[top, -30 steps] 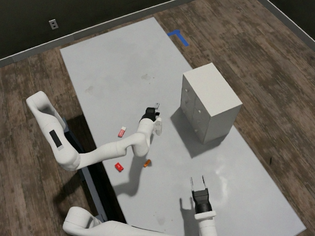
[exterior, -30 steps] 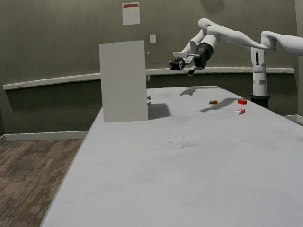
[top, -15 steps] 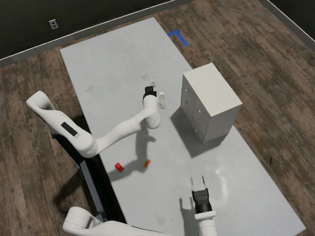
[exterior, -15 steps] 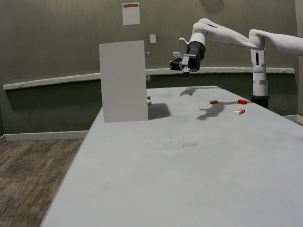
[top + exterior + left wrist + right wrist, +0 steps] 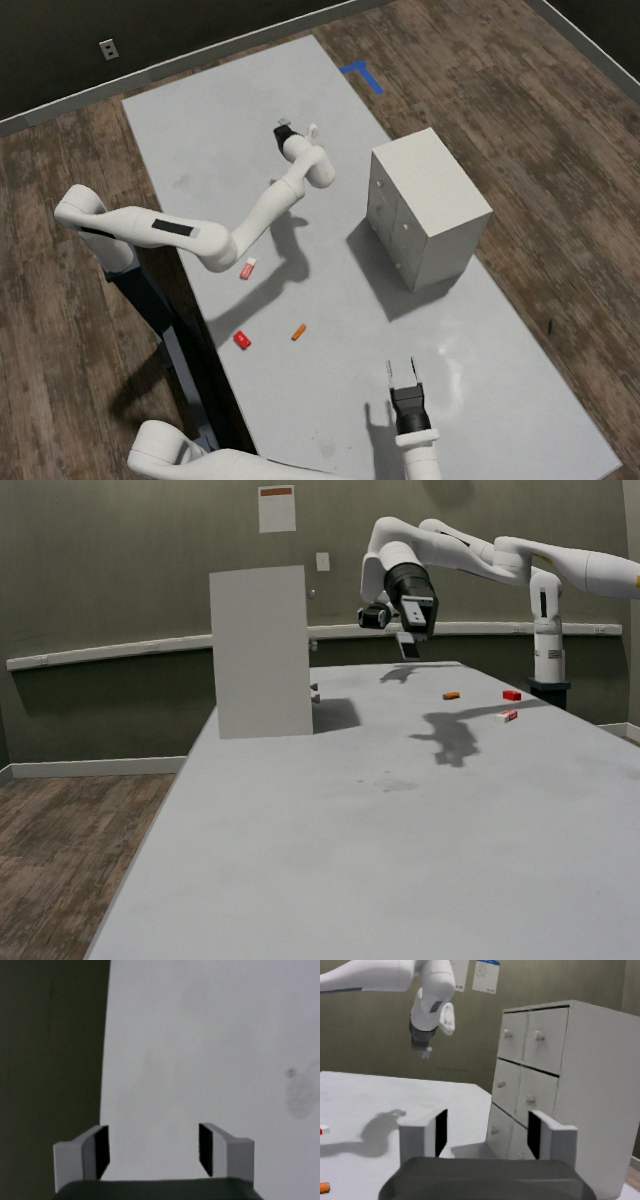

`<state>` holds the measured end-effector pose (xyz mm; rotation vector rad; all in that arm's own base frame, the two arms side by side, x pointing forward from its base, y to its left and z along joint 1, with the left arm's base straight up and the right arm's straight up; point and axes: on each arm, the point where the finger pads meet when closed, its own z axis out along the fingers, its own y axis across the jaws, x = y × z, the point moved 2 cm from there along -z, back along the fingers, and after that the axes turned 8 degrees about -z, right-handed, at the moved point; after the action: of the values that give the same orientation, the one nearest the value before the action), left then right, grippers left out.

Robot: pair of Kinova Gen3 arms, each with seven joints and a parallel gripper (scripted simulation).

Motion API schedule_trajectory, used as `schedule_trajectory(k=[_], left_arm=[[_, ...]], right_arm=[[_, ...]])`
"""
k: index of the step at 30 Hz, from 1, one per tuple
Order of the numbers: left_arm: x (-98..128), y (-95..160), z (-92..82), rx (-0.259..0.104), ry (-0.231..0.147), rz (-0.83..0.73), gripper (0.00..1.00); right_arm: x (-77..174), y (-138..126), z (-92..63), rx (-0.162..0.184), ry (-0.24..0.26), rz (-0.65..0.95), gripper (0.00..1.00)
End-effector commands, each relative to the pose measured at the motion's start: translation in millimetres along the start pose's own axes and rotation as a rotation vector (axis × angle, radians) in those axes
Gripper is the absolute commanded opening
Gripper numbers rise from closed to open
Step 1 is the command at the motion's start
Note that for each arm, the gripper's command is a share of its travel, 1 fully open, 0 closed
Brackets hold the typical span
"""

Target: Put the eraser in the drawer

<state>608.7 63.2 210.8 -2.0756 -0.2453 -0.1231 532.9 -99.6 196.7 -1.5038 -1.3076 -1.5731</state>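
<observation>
Left gripper (image 5: 282,124) (image 5: 412,629) (image 5: 154,1152): fingers fully spread, nothing held, above the table (image 5: 330,310) (image 5: 361,841) (image 5: 150,1085) (image 5: 435,1100). Right gripper (image 5: 402,369) (image 5: 373,616) (image 5: 487,1135): likewise wide apart, nothing held (its wrist view takes in the drawer fronts, all closed). Eraser (image 5: 247,268) (image 5: 506,716) (image 5: 324,1130) lies on the table, outside the chest (image 5: 431,180) (image 5: 261,655) (image 5: 595,1090), near the red block (image 5: 241,339) (image 5: 511,695).

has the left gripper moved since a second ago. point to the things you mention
Yes, in the top view the left gripper (image 5: 283,122) (image 5: 412,635) (image 5: 154,1143) has moved toward the wall outlet (image 5: 109,49).
</observation>
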Motion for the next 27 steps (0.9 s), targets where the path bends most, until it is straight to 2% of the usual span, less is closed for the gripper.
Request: schedule_trajectory(k=[1, 6, 8, 9, 10, 16, 23, 25, 26, 27], left_arm=[[3.1, -35.4, 60.3, 0.022, -0.097, -0.058, 1.0], [-7.4, -72.5, 119.9, 0.044, -0.196, -0.115, 1.0], [-7.4, -72.5, 119.9, 0.044, -0.196, -0.115, 1.0], [-15.3, -94.0, 154.1, 0.051, -0.231, -0.135, 1.0], [-19.9, -100.2, 162.7, 0.059, -0.265, -0.155, 1.0], [-48.6, -144.0, 226.9, 0.085, -0.382, -0.223, 1.0], [-96.0, -195.5, 297.2, 0.116, -0.519, -0.303, 1.0], [-96.0, -195.5, 297.2, 0.116, -0.519, -0.303, 1.0], [-117.2, -216.4, 325.5, 0.122, -0.546, -0.319, 1.0], [-124.8, -222.0, 332.0, 0.127, -0.571, -0.333, 1.0]], right_arm=[[1.0, 0.5, -0.1, 0.0, 0.0, -0.002, 1.0], [1.0, 0.5, -0.1, 0.0, 0.0, -0.002, 1.0], [1.0, 0.5, -0.1, 0.0, 0.0, -0.002, 1.0], [1.0, 0.5, -0.1, 0.0, 0.0, -0.002, 1.0], [1.0, 0.5, -0.1, 0.0, 0.0, -0.002, 1.0], [1.0, 0.5, -0.1, 0.0, 0.0, -0.002, 1.0], [1.0, 0.5, -0.1, 0.0, 0.0, -0.002, 1.0], [1.0, 0.5, -0.1, 0.0, 0.0, -0.002, 1.0], [1.0, 0.5, -0.1, 0.0, 0.0, -0.002, 1.0], [1.0, 0.5, -0.1, 0.0, 0.0, -0.002, 1.0]])
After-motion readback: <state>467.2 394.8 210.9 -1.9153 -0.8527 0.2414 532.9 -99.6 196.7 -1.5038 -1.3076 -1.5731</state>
